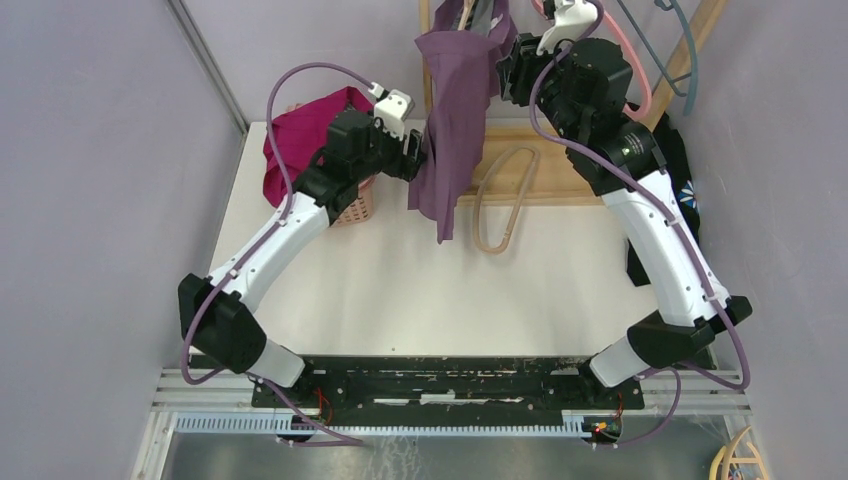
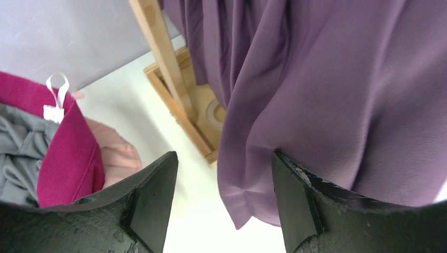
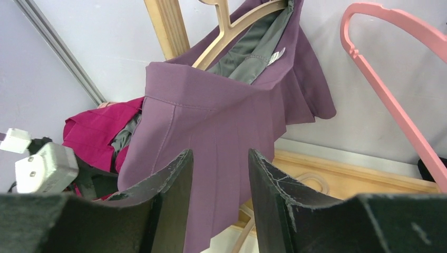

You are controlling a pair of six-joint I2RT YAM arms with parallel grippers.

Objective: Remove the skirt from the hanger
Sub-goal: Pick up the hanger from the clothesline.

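Purple skirt (image 2: 327,95) at wide left fingers (image 2: 298,211); right fingers (image 3: 274,200) apart, just short of it.

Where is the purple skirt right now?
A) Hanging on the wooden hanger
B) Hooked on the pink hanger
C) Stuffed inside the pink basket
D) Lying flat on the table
A: the purple skirt hangs down from the wooden hanger, whose arm runs into the skirt's open waist.
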